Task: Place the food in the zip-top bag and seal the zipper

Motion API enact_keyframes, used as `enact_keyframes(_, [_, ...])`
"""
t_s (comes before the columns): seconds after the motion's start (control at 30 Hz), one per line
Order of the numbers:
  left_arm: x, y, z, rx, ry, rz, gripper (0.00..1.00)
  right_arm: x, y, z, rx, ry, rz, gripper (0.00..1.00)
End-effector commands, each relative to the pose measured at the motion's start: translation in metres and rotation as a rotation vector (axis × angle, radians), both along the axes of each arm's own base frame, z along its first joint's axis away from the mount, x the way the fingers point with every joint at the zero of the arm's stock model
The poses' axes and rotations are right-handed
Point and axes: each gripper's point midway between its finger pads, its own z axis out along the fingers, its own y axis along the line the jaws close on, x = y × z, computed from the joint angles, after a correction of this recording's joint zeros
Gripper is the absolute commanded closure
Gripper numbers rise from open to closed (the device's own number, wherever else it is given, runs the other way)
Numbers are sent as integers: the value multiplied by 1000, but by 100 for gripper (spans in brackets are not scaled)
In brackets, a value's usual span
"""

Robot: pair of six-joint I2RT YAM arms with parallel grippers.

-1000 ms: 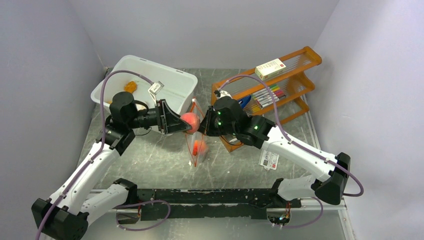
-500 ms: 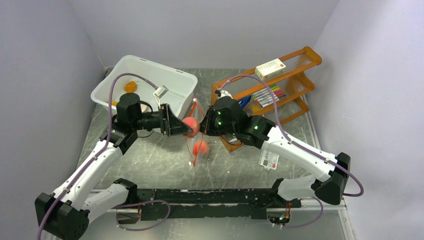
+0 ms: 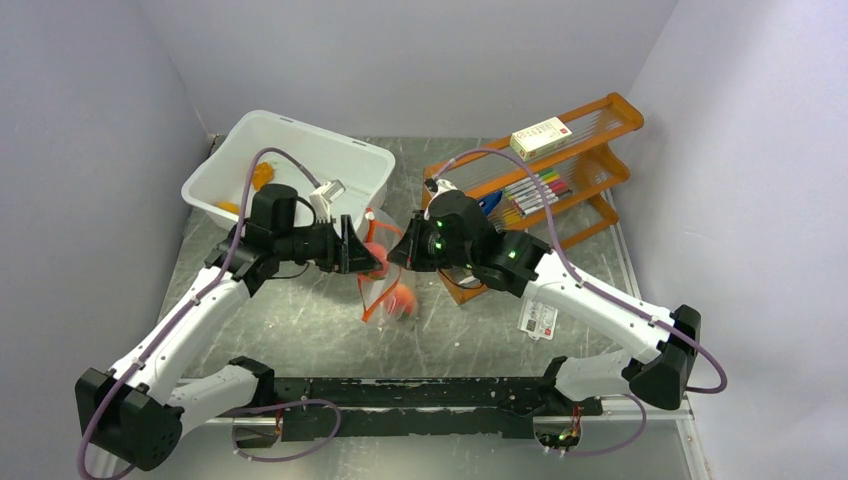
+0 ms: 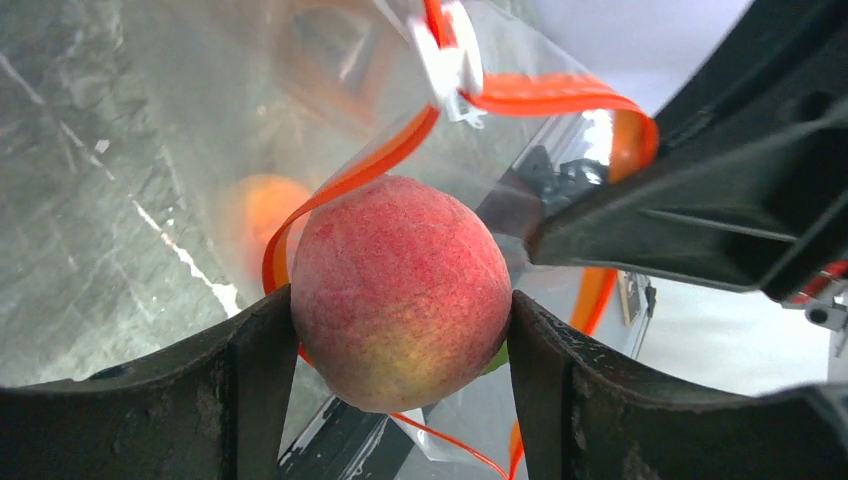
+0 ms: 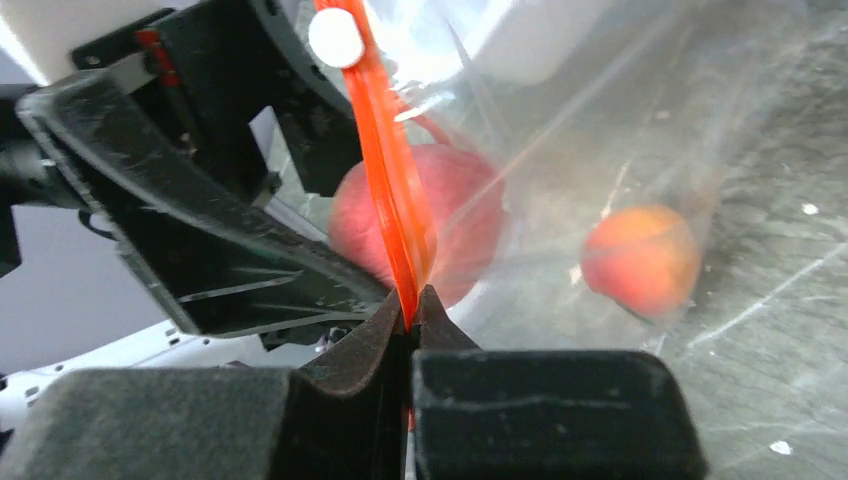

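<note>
Left tool [image 3: 358, 255] clamped on red-pink round toy peach [image 4: 400, 280], centre frame, at the mouth of the clear floppy plastic bag [image 5: 600, 120]. Right tool [image 5: 412, 310] pinched together on orange-red zipper strip [image 5: 385, 150]. Bag interior lies just beyond the peach.

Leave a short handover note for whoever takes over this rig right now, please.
Grippers: the left gripper is closed on a peach at the mouth of the bag. The right gripper is shut on the zipper, holding the bag's rim up.
Done: one orange fruit lies inside the bag.
Left: release the peach into the bag, fetch the orange piece from the tub, then seal the zipper.
</note>
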Motion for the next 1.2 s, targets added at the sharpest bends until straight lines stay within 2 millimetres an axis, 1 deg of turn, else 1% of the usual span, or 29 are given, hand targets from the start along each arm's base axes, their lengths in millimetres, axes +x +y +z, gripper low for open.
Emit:
enact_keyframes(0.0, [5, 8, -2, 93, -29, 38, 53, -3, 16, 27, 95, -41, 58, 100])
enact_keyframes(0.13, [8, 8, -2, 108, -20, 39, 52, -4, 18, 24, 90, -38, 70, 100])
enact_keyframes(0.23, [7, 6, 1, 105, -17, 30, 46, -3, 18, 17, 78, -31, 65, 100])
enact_keyframes(0.3, [4, 2, 7, 77, -23, 4, 40, -2, 16, 14, 71, -30, 59, 100])
enact_keyframes(0.4, [-2, -2, 17, 31, -30, -28, 34, -1, 14, 11, 63, -31, 45, 100])
enact_keyframes(0.53, [-9, -3, 23, 7, -20, -44, 27, 1, 11, 11, 60, -40, 26, 100])
enact_keyframes(0.67, [-18, -4, 37, -34, -32, -58, 21, 4, 8, 10, 57, -52, 12, 100])
enact_keyframes(0.73, [-21, -3, 45, -53, -47, -59, 16, 4, 6, 9, 52, -57, 8, 100])
enact_keyframes(0.8, [-23, -2, 49, -57, -58, -57, 13, 5, 6, 8, 52, -57, 5, 100])
enact_keyframes(0.93, [-25, -1, 52, -60, -71, -55, 11, 4, 6, 11, 76, -64, 2, 100])
enact_keyframes(1.0, [-26, -1, 57, -76, -84, -56, 11, 4, 5, 12, 80, -65, 1, 100])
enact_keyframes(1.07, [-26, -2, 64, -95, -99, -52, 14, 4, 3, 11, 77, -68, -6, 100])
enact_keyframes(1.17, [-25, -4, 70, -114, -100, -52, 23, 5, -4, 5, 59, -69, -31, 100])
